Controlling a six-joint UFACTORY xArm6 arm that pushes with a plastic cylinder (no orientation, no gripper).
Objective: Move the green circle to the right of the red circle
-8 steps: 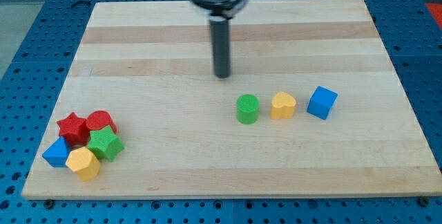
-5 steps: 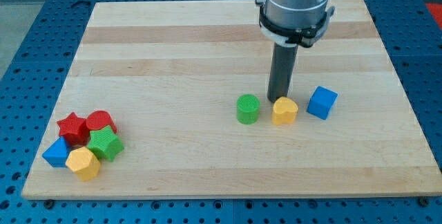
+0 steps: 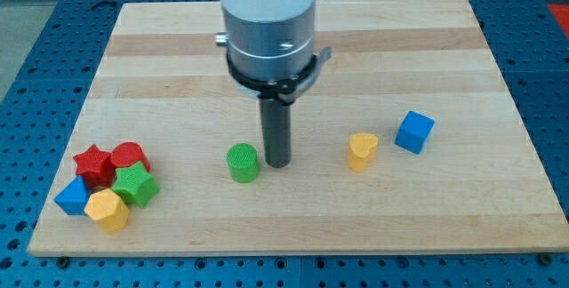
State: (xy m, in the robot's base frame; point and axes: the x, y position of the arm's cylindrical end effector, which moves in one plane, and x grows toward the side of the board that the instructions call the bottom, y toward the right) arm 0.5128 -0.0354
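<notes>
**A:** green circle [image 3: 242, 163] sits low on the wooden board [image 3: 178, 66], a bit left of centre. The arm comes straight down from the view's top, rod upright, and my tip [image 3: 278, 163] is planted just beside the circle's right side, maybe touching, can't tell. Bare rod, nothing clamped.

**B:** count?

**A:** Eight blocks. Five bunched at bottom left: red star [image 3: 92, 163], red circle [image 3: 128, 156], green star [image 3: 134, 184], a blue one [image 3: 72, 197], a yellow one [image 3: 107, 210]. Right of my tip: yellow heart [image 3: 361, 150], blue cube [image 3: 414, 132]. The circle's a short ribbed cylinder, well apart from the red circle.
</notes>
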